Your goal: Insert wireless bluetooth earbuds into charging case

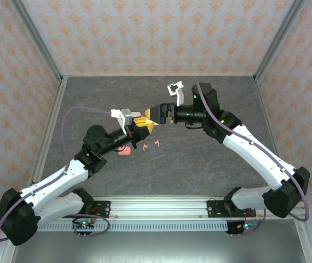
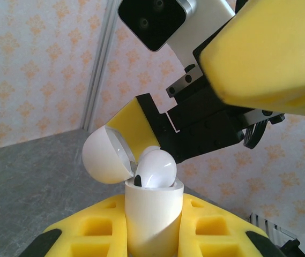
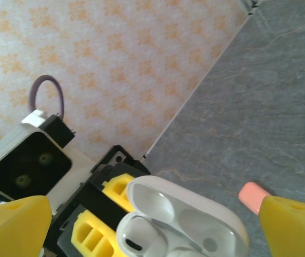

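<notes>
While the left gripper (image 1: pixel 140 125) pinches a white charging case (image 2: pixel 153 219) upright, the right gripper (image 1: pixel 154 114) hangs just above it with jaws spread wide
Two white earbuds sit in the mouth of the case, their rounded heads standing above the rim, with the lid (image 2: pixel 105 156) swung open to one side; two salmon-pink earbuds (image 1: pixel 146 147) lie loose on the grey table (image 1: pixel 199 159) near the grippers, a closed pink case (image 1: pixel 124 150) just beside them

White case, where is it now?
Top view: the white case stands open in the left gripper, over the middle of the table, with the open right gripper beside it.
</notes>
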Controlling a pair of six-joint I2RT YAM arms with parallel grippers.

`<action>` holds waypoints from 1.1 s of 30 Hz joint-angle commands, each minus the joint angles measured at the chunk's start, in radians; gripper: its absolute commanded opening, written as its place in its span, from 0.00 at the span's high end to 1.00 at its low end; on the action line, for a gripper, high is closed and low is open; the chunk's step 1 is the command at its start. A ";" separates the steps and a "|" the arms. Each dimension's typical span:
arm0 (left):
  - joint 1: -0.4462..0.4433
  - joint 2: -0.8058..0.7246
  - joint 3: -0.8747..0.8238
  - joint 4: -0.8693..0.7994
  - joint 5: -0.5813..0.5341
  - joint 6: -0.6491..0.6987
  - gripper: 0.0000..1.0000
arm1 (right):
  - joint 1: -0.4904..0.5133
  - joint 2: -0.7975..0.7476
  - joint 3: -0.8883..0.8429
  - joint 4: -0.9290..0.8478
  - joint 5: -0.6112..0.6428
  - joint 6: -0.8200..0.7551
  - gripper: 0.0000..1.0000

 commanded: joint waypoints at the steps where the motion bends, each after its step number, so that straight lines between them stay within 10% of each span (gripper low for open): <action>1: -0.010 0.002 0.034 0.047 0.026 -0.002 1.00 | 0.007 -0.017 -0.001 0.103 -0.074 0.021 0.00; 20: -0.010 0.011 0.032 -0.018 -0.023 0.031 1.00 | 0.007 -0.099 -0.016 -0.086 0.035 -0.141 0.04; 33: -0.010 0.222 0.173 -0.246 -0.194 0.005 1.00 | -0.022 -0.205 0.012 -0.372 0.683 -0.244 0.01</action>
